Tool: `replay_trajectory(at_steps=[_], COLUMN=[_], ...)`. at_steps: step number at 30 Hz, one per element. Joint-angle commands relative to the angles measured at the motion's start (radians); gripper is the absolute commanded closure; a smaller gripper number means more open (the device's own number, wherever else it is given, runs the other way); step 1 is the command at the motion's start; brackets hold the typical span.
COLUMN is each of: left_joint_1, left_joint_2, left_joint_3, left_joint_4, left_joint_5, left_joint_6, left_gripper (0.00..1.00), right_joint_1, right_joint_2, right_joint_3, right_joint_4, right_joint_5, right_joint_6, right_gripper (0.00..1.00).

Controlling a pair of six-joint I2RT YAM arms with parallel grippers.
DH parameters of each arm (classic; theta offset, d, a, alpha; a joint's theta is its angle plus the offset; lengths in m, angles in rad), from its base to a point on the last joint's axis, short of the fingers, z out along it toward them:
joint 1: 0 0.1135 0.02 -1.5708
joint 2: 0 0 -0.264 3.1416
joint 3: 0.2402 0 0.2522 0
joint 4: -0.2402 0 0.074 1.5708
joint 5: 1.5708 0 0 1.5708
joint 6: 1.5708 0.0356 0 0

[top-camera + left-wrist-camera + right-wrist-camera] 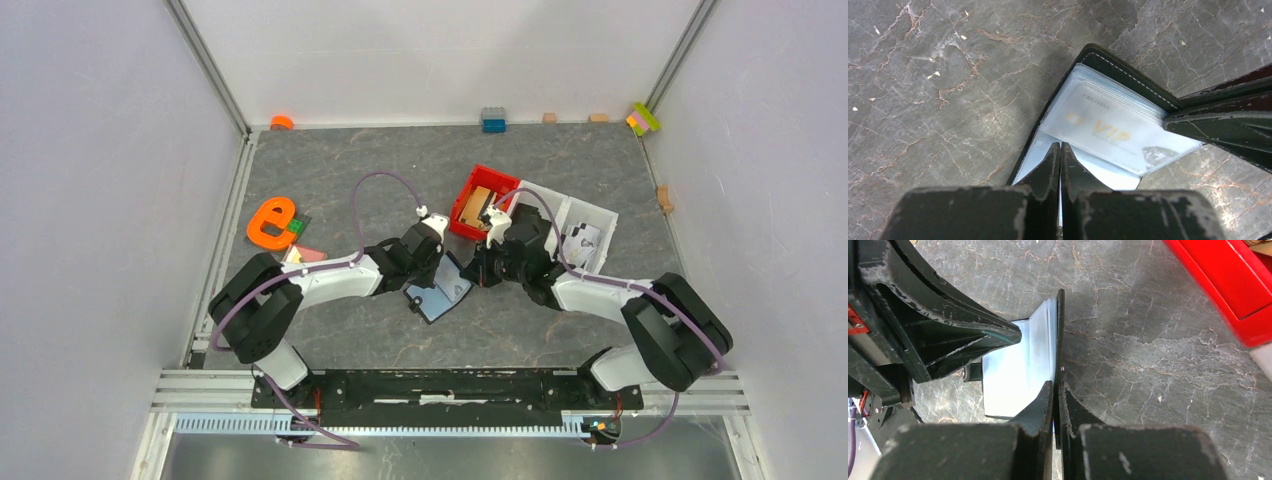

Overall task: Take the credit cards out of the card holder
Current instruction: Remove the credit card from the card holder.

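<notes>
Left fingers point(1045, 172) pinched fully together at the pale-blue near edge of the open card holder point(1128, 75). Thin pale sliver between them, can't tell if card or sleeve. Holder lies on counter point(350, 170) between both arms. Right fingers point(1038, 407) clamp its upright black cover. Count: one holder, one VIP card point(1108, 125) visible in sleeves.

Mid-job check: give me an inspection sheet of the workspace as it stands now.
Surface: grey marbled table; no spills seen.
Job's things: card holder open; VIP card inside a clear sleeve.
Clutter: red bin, white bin, orange e, blocks along the back wall.
Grippers: left tool shut on the holder's flat half; right tool shut on its upright half.
Cables: purple cable loops over each arm; no snag seen.
Surroundings: pale walls, metal frame.
</notes>
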Motion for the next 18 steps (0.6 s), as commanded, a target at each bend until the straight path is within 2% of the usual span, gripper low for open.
replay_trajectory(at_steps=[1, 5, 10, 13, 18], left_joint_1=[0.008, 0.008, 0.008, 0.008, 0.009], left_joint_2=[0.025, 0.044, 0.026, -0.033, -0.183], left_joint_3=[0.053, 0.061, 0.012, -0.012, -0.01], left_joint_4=[-0.001, 0.003, 0.018, 0.017, -0.075], left_joint_5=[0.034, 0.076, 0.032, 0.035, -0.006], left_joint_6=[-0.009, -0.044, -0.021, -0.013, -0.012], left_gripper=[0.98, 0.98, 0.98, 0.98, 0.98], right_joint_1=[0.007, 0.017, 0.023, 0.023, 0.022], right_joint_2=[0.047, 0.066, -0.023, -0.056, -0.064], right_joint_3=[0.032, 0.015, -0.056, -0.076, -0.073], right_joint_4=[0.023, 0.045, 0.128, 0.134, 0.137], right_joint_5=[0.005, 0.022, -0.004, 0.005, -0.032], right_joint_6=[0.036, 0.064, 0.082, 0.07, 0.078], right_gripper=[0.93, 0.95, 0.95, 0.95, 0.98])
